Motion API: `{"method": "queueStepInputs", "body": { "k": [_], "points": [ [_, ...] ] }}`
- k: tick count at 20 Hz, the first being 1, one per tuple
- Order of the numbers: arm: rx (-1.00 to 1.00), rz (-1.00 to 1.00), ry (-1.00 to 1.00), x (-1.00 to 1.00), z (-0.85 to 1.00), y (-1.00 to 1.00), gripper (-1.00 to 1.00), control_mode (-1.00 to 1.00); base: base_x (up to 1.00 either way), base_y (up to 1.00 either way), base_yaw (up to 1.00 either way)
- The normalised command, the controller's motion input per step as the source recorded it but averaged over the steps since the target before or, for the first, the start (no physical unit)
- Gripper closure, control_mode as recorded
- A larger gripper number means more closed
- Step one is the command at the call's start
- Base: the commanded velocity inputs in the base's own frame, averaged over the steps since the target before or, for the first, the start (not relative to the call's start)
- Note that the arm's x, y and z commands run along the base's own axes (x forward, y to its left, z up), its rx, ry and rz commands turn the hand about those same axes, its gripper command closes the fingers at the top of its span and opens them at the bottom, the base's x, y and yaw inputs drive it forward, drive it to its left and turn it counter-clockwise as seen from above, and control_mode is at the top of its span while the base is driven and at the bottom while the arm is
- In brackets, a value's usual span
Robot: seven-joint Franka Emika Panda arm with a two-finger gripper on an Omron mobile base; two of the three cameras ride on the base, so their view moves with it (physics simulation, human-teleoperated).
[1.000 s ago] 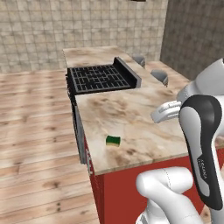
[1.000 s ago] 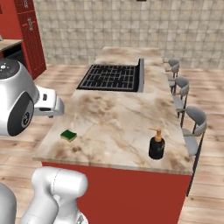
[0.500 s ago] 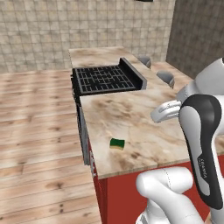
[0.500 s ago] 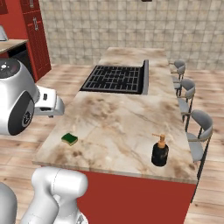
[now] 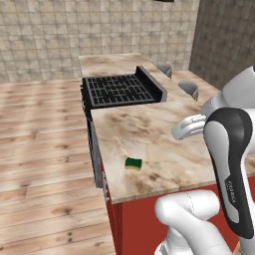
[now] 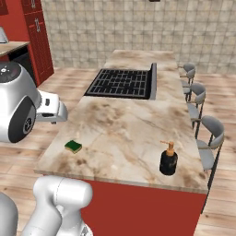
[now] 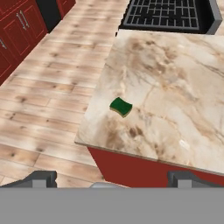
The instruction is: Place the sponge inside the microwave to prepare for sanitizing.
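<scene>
One sponge [image 5: 133, 163] lies flat on the marble island [image 5: 164, 149] — plank floor [image 5: 45, 149] around — jaws spread.

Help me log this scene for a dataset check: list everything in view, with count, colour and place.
sponge: one, dark green over yellow, flat on the island counter near its front left corner.
island counter: one, beige marble top on a red base, centre of the room.
cooktop: one, black grate, set into the counter's far half.
soap dispenser: one, black with a tan pump, upright near the counter's front right edge.
stools: three, grey, along the counter's right side.
cabinets: red, against the far left wall.
floor: light wood planks, around the island.
hand: one, dark fingertips spread open, short of the counter's front edge, holding nothing.
</scene>
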Motion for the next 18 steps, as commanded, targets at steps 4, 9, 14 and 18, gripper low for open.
{"method": "queueStepInputs", "body": {
  "k": [4, 9, 14, 18],
  "points": [
    [0.00, 0.00, 0.00, 0.00, 0.00, 0.00, -1.00, 1.00, -0.02, 0.00, 0.00],
    [0.00, 0.01, 0.00, 0.07, 0.00, 0.00, -1.00, -1.00, -0.01, 0.00, 0.00],
    [0.00, 0.11, 0.07, 0.34, 0.00, 0.00, -1.00, -1.00, 0.00, 0.00, 0.00],
    [-0.01, 0.14, 0.10, 0.55, -0.05, 0.01, -1.00, -1.00, 0.00, 0.00, 0.00]
  ]
}}
